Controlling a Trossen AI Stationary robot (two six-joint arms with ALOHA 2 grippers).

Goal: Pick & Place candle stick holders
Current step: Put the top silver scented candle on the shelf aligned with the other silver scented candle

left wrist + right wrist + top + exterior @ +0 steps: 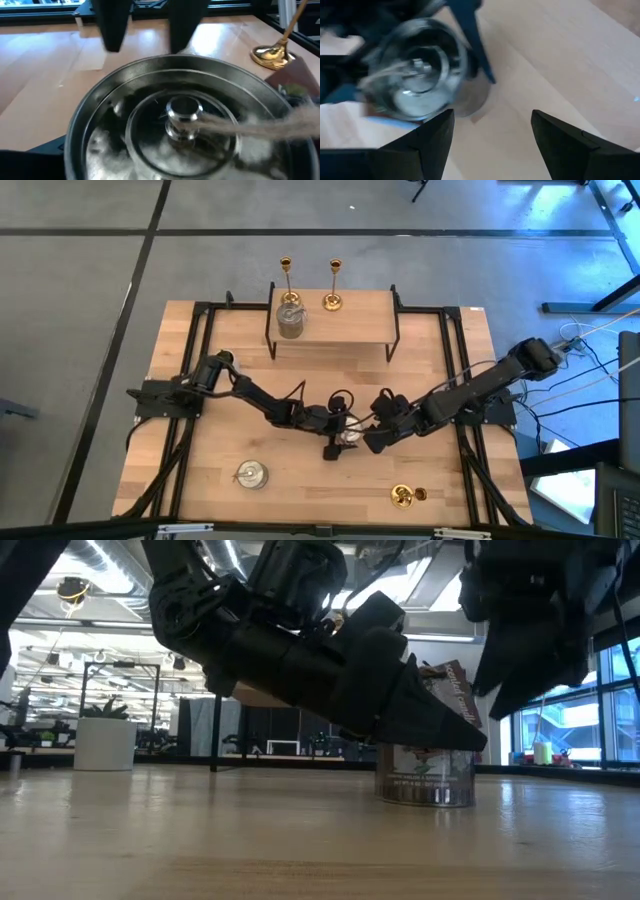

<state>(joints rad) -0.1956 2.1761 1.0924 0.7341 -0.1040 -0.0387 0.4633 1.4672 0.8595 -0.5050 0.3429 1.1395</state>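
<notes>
A squat silvery-glass candle stick holder (349,436) (185,120) stands on its base at the table's middle, with a twine tie and a card label. My left gripper (338,438) reaches in low from the left. It is open wide, one finger (475,50) on each side of the holder. My right gripper (492,135) is open and empty, slanting down just right of the holder (420,70). Another silvery holder (250,475) stands near left. A gold one (403,497) lies near right. My left gripper has its fingers on either side of the silvery holder's round wall (462,55), coming nearly level from the table's left. Whether they touch the wall, I cannot tell. The holder (425,775) stands upright with its base on the table.
A wooden shelf on black legs (350,330) stands at the far middle. It carries two tall gold holders (287,265) (333,290) and a silvery one (290,320). Black frame rails run along the left and right edges. Bare wood lies in the near middle.
</notes>
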